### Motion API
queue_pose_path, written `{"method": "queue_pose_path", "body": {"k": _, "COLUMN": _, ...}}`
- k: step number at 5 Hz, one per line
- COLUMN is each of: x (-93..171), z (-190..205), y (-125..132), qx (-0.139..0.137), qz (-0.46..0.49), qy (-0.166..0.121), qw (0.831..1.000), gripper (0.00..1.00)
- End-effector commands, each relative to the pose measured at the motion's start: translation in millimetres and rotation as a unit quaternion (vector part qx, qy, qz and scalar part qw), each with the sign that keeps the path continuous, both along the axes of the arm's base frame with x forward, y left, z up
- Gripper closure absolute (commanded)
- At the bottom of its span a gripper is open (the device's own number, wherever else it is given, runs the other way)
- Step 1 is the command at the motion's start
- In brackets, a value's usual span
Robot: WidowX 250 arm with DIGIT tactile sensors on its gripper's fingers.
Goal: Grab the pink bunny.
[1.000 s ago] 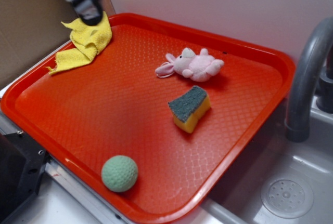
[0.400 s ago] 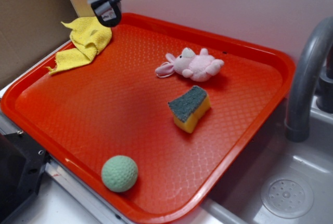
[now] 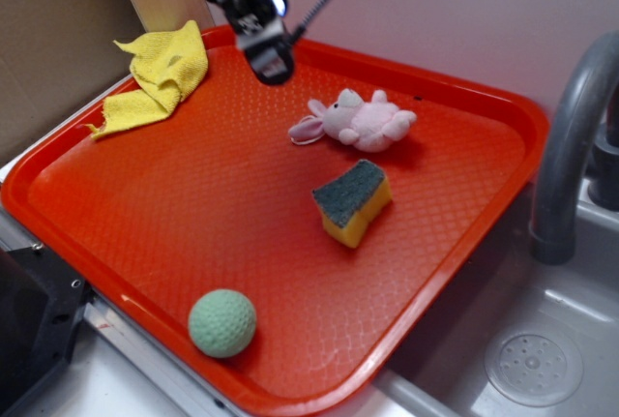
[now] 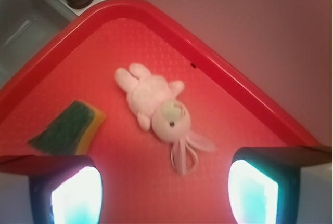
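The pink bunny lies on its side on the red tray, toward the tray's far side, ears pointing left. In the wrist view the pink bunny lies just ahead of my fingers with its ears nearest me. My gripper hangs above the tray a little to the left of the bunny and apart from it. The gripper is open, its two fingers wide apart with only bare tray between them.
A yellow-and-green sponge lies in front of the bunny. A green ball sits near the tray's front edge. A yellow cloth drapes over the tray's far left corner. A grey faucet and sink stand to the right.
My gripper has travelled right, from over the yellow cloth to a spot near the bunny's ears. Nothing on the tray has moved.
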State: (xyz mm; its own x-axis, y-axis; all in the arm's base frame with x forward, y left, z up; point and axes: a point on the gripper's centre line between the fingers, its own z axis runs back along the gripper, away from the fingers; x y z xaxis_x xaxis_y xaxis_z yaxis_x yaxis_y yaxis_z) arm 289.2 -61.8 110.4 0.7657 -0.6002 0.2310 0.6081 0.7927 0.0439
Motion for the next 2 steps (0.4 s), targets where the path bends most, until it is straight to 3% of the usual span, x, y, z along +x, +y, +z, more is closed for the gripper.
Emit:
{"method": "queue_pose_path", "body": {"k": 1, "x": 40, "z": -57, "y": -28, "qx": 0.032, "qz": -0.032, "qy": -0.005, "qw": 0.999, "gripper": 0.0}}
{"method": "queue_pose_path", "body": {"k": 2, "x": 46, "z": -77, "y": -36, "qx": 0.009, "qz": -0.045, "qy": 0.019, "qw": 0.999, "gripper": 0.0}}
